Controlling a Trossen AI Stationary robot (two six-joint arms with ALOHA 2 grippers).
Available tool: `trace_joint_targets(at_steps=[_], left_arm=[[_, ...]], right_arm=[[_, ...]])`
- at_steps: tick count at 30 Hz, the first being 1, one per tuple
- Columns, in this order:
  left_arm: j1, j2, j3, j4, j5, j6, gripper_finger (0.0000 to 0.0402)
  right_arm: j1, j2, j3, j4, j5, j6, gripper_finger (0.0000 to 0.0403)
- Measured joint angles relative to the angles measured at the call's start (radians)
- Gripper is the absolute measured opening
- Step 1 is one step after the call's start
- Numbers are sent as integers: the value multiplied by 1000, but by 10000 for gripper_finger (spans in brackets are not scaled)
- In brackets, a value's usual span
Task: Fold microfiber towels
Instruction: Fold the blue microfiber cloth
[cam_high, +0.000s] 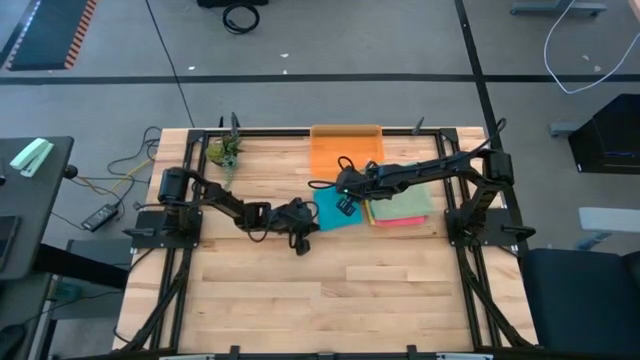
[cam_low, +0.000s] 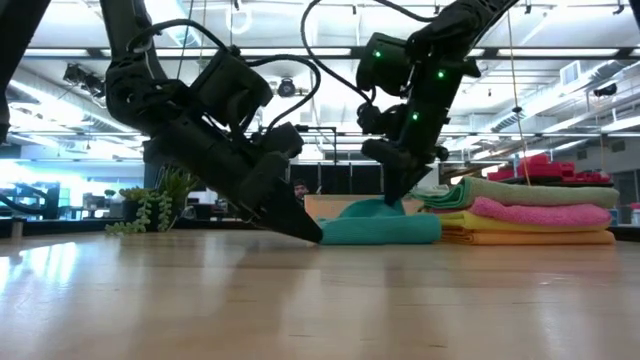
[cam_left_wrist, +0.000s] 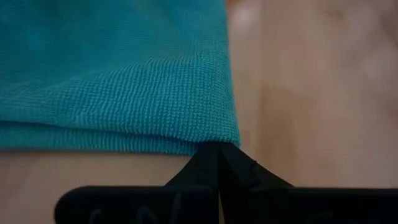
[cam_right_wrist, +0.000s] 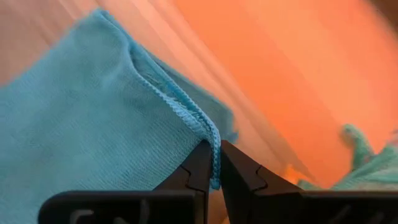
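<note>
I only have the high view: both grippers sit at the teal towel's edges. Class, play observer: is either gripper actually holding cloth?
Observer: Yes. The right gripper is pinching the stitched edge of the teal towel between its fingers.
Operator: And the left one?
Observer: The left gripper is shut at the towel's corner, fingertips together; whether cloth is caught between them cannot be seen.
Operator: Is the towel flat?
Observer: No. In the low view, the right gripper holds the towel's edge raised above the table.
Operator: How many towels are stacked beside it?
Observer: Several: green, pink and yellow layers in the stack.
</note>
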Motion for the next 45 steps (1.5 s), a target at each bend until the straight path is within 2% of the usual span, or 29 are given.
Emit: trace_joint_targets(at_steps=[5,13,22,25,32,35,38,45], left_arm=[[-40,0,0,2,54,-29,3],[-141,-33,-3,-31,67,-60,3],[-220,-117,-5,-172,69,-106,4],[-231,-179,-5,-236,71,-104,23],[-224,-355,-4,-451,64,-101,97],[-204,-415,-3,-516,-18,-37,121],[-161,-419,-2,-513,-148,51,140],[11,-362,-3,-490,-143,57,184]], right_arm=[[17,2,0,-6,-33,35,37],[83,2,-25,61,-93,26,38],[151,2,-47,202,-167,-120,38],[161,2,-47,212,-168,-123,37],[161,2,-47,214,-179,-115,37],[161,2,-47,218,-186,-115,38],[161,2,-47,220,-186,-114,37],[160,2,-47,229,-186,-108,37]])
